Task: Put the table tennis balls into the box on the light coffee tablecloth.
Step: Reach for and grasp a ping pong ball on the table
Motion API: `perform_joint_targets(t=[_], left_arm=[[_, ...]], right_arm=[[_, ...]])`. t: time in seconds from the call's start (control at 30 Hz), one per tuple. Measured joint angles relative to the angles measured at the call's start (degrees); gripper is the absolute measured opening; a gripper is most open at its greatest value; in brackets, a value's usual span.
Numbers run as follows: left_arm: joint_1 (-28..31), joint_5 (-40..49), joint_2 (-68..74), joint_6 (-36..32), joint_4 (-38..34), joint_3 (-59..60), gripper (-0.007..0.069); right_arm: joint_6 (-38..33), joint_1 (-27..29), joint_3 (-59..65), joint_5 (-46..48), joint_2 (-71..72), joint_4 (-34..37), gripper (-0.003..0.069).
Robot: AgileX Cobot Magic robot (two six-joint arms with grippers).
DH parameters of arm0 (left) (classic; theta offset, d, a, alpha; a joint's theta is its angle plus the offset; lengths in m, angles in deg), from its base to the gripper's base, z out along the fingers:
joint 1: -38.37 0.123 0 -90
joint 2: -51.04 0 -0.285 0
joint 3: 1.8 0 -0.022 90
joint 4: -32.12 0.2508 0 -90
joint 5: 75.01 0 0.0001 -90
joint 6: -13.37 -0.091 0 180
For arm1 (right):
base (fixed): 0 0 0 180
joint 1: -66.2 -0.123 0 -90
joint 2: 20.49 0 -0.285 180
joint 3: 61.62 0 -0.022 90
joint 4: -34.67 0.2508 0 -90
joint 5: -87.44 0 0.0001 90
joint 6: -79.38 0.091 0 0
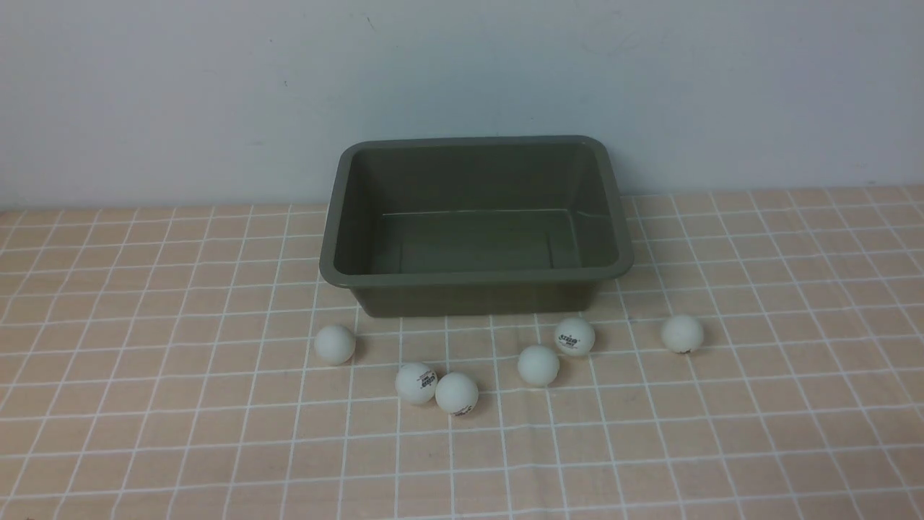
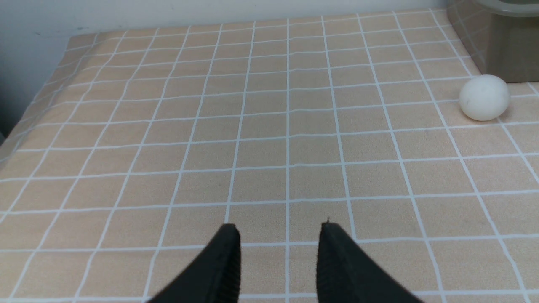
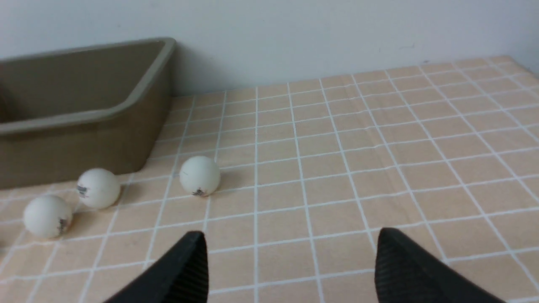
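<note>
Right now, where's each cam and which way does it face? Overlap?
Front: between the arms, looking forward and down at box, six table tennis balls, tablecloth; no arm shows.
Left wrist: on left arm, low over the tablecloth; left gripper open, empty.
Right wrist: on right arm, facing the wall; right gripper wide open.
Shared: front's leftmost ball is the left wrist's only ball; its rightmost ball shows in the right wrist view.

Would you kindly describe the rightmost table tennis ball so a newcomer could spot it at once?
Find the olive-grey box on the checked tablecloth. In front of it, past its right corner, lies the rightmost ball. Unlike its neighbours, it sits alone, well apart from the others.
</note>
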Motion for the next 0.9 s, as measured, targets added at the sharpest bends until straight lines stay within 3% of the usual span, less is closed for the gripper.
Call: perform_joint_targets(t=[0.17, 0.4, 0.9], left_arm=[[0.0, 0.0, 0.0, 0.0, 0.0, 0.0, 0.0204], [0.0, 0.0, 0.0, 0.0, 0.0, 0.0, 0.0204], [0.0, 0.0, 0.0, 0.0, 0.0, 0.0, 0.0204]], right_arm=[[1.5, 0.0, -12.4, 6.6, 0.0, 2.5, 0.0482], [-2.9, 0.0, -28.8, 22.3, 0.0, 4.2, 0.0482], [-3.1, 0.0, -30.3, 23.3, 0.0, 8.8, 0.0482]])
